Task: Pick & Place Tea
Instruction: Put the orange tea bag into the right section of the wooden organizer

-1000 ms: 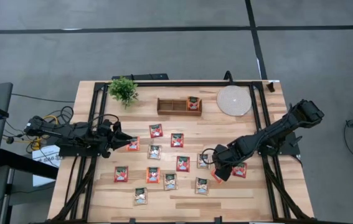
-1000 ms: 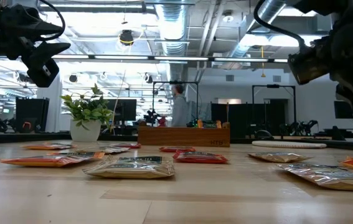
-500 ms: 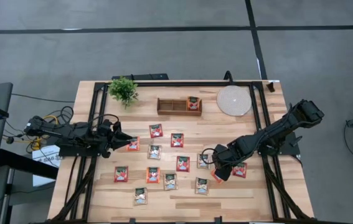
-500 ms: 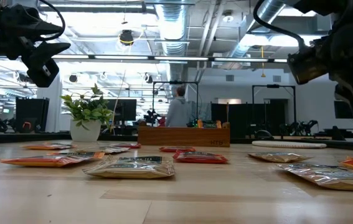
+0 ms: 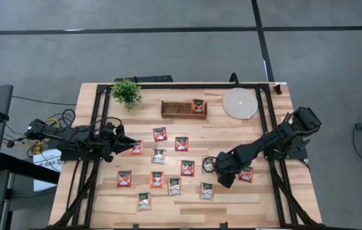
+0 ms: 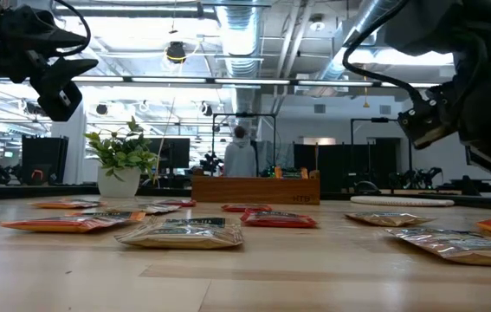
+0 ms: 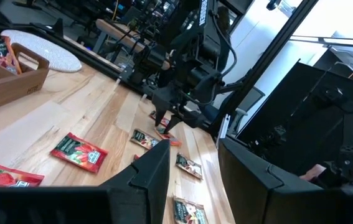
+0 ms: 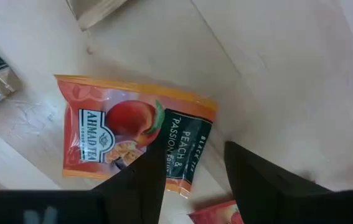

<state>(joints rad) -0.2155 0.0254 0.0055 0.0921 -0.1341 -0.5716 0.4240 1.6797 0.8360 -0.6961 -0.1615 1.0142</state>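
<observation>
Tea sachets [image 5: 181,144], flat squares in red, orange and pale green-white with a fruit picture, lie scattered mid-table; one stands in the wooden tray [image 5: 183,108]. Right gripper [image 5: 221,180] hovers with fingers apart over an orange peach sachet [image 8: 132,140], holding nothing. Left gripper [image 5: 131,147] waits at the table's left, fingers parted.
</observation>
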